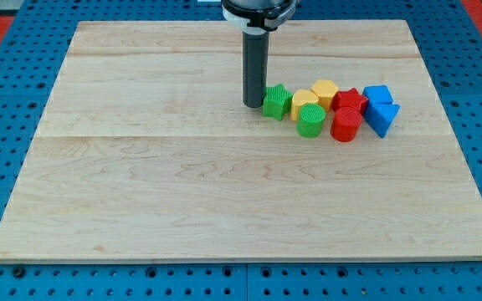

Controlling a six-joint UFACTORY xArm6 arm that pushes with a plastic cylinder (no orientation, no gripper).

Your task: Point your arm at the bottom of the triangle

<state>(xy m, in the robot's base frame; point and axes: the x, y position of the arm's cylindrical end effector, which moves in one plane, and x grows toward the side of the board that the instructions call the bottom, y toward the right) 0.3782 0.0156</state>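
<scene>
The blue triangle block point(382, 118) lies at the right end of a tight cluster of blocks, right of the board's centre. Just above it sits a blue cube point(377, 94). My tip point(253, 104) rests on the board at the cluster's left end, touching or nearly touching the green star block point(276, 101). The tip is far to the left of the triangle, with the whole cluster between them.
Between star and triangle lie a yellow heart-like block point(305, 103), a green cylinder point(310, 122), a yellow hexagon block point(325, 92), a red star-like block point(350, 100) and a red cylinder point(345, 124). The wooden board point(182, 192) lies on a blue perforated table.
</scene>
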